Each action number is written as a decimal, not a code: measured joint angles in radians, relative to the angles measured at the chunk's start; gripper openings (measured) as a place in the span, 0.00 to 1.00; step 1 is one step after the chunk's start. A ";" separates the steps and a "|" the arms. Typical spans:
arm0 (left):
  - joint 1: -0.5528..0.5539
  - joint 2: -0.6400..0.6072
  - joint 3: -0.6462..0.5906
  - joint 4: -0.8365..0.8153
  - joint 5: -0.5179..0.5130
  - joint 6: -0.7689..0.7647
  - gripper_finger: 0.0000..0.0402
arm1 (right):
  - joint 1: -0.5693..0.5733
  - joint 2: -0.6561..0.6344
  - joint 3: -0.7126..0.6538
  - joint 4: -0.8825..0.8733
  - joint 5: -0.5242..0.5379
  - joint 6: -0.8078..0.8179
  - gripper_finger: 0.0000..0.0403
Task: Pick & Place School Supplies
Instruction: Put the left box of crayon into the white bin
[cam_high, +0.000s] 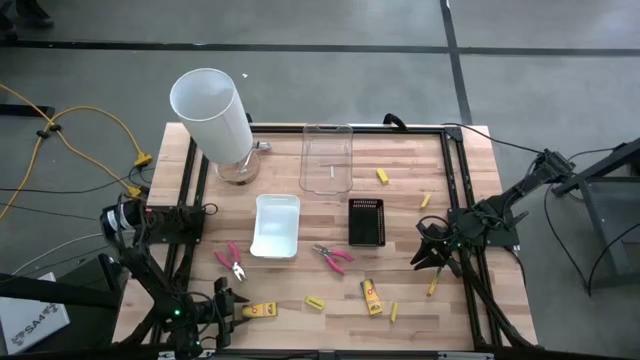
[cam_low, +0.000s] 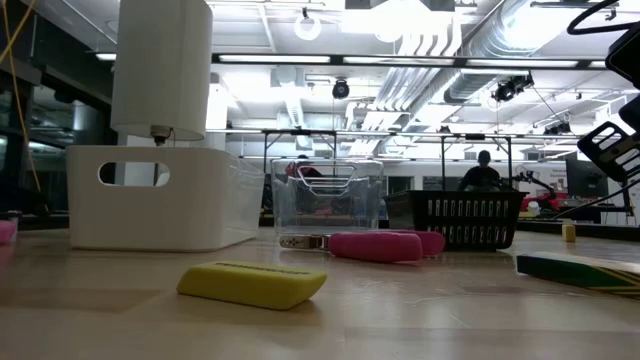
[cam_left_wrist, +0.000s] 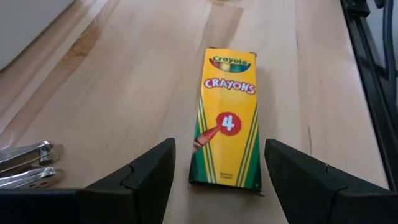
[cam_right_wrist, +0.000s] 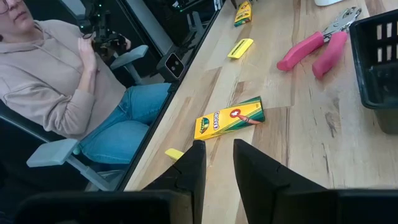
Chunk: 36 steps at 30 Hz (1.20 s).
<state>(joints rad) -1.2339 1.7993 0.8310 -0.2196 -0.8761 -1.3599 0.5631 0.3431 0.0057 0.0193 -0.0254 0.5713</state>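
Note:
My left gripper (cam_left_wrist: 219, 146) is open at the table's near left corner (cam_high: 226, 308). Its fingers stand on either side of the near end of a yellow crayon pack (cam_left_wrist: 227, 118) (cam_high: 260, 311) that lies flat, and they do not touch it. My right gripper (cam_right_wrist: 219, 163) hovers by the right edge (cam_high: 430, 250), open by a narrow gap, to the right of a second crayon pack (cam_right_wrist: 229, 118) (cam_high: 372, 297). Two pink-handled pliers (cam_high: 232, 262) (cam_high: 333, 257) lie flat near the white tray. Yellow stubs (cam_high: 315, 302) (cam_high: 382, 176) (cam_high: 425, 200) lie scattered.
A white tray (cam_high: 277, 225), a clear tray (cam_high: 327, 158) and a black tray (cam_high: 367, 221) sit mid-table. A tall white cylinder (cam_high: 215, 115) stands at the far left. A seated person (cam_right_wrist: 68, 74) is beside the table's near edge. The metal tips of one pair of pliers (cam_left_wrist: 25, 165) lie beside my left gripper.

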 joint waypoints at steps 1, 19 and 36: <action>0.000 0.004 0.000 0.000 0.000 -0.002 0.60 | 0.000 0.000 0.000 0.000 0.000 0.000 0.18; 0.003 0.046 0.000 0.030 -0.021 -0.019 0.60 | 0.000 0.000 0.000 0.000 0.000 0.000 0.18; 0.028 0.064 0.001 0.038 0.034 0.021 0.57 | 0.000 0.000 0.000 0.000 0.000 0.000 0.18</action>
<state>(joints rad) -1.2060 1.8633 0.8322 -0.1821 -0.8418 -1.3388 0.5632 0.3431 0.0059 0.0193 -0.0254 0.5713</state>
